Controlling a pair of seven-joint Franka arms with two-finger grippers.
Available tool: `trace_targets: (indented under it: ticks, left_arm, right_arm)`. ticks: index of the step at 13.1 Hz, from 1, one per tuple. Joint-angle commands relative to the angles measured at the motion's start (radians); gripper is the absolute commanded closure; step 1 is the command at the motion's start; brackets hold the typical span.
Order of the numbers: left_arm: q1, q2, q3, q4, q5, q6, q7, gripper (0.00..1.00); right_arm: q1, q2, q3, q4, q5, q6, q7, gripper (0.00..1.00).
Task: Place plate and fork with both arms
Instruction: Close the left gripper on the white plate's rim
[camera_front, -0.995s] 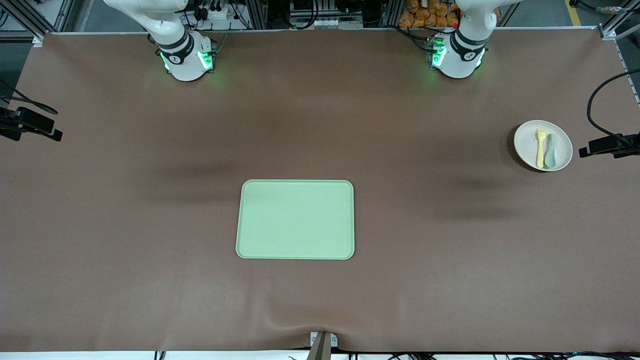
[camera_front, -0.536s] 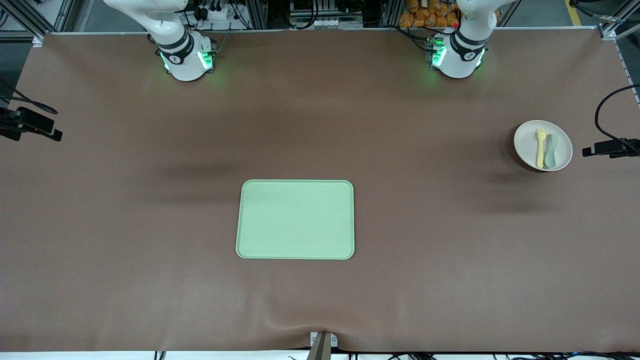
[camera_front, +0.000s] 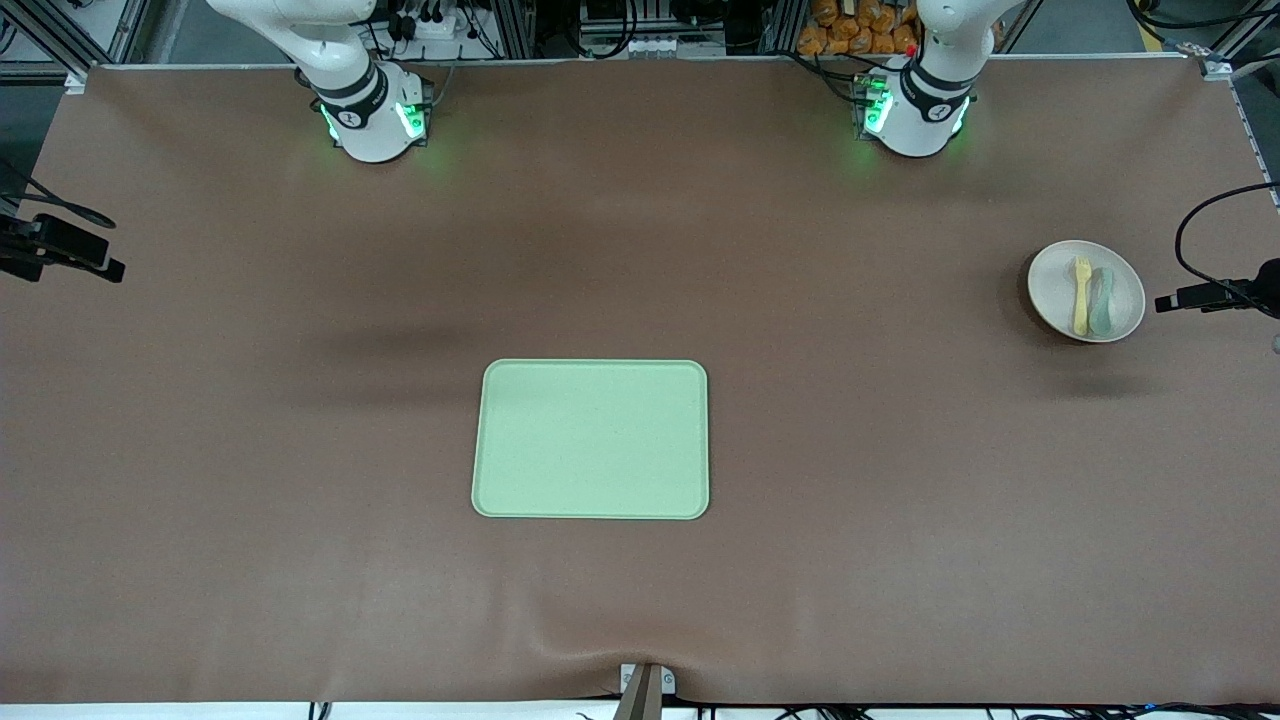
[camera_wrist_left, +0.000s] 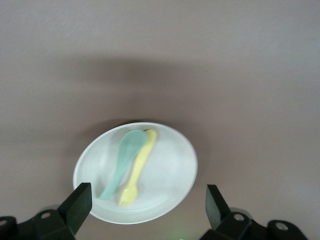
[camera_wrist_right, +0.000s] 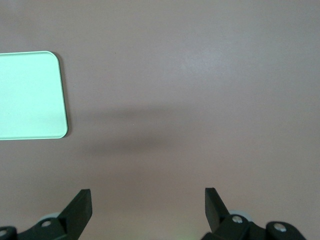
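Observation:
The cream plate lies near the left arm's end of the table. On it rest the pale-yellow fork and, beside it, a grey-green spoon. In the left wrist view the plate, the fork and the spoon lie below my left gripper, which hangs open over the plate and holds nothing. My right gripper is open over bare table, with nothing between its fingers. Both grippers show in the front view; the arms' bases do too.
A pale-green tray lies mid-table, nearer to the front camera than the plate; two corners of the tray show in the right wrist view. My black grippers hang at both table ends.
The left arm's shadow on the table has slid toward the plate, so that arm has moved over it. The right arm's shadow, the plate and the tray have stayed put.

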Motion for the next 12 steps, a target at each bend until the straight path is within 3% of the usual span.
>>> trace_targets:
  ticks: [1,7,12]
  left_arm:
    - [0.061,0.009,-0.007,-0.028,0.036,0.049,0.054,0.0]
    - [0.147,0.132,-0.01,-0.03,0.054,0.172,0.193,0.0]
    - [0.163,0.193,-0.011,-0.03,0.046,0.183,0.211,0.14]
  right_arm:
    - [-0.002,0.003,0.005,0.008,0.001,0.0,0.011,0.0]
    - [-0.004,0.003,0.005,0.008,0.001,0.002,0.011,0.0]
    - [-0.004,0.013,0.005,0.008,0.0,0.003,0.011,0.0]
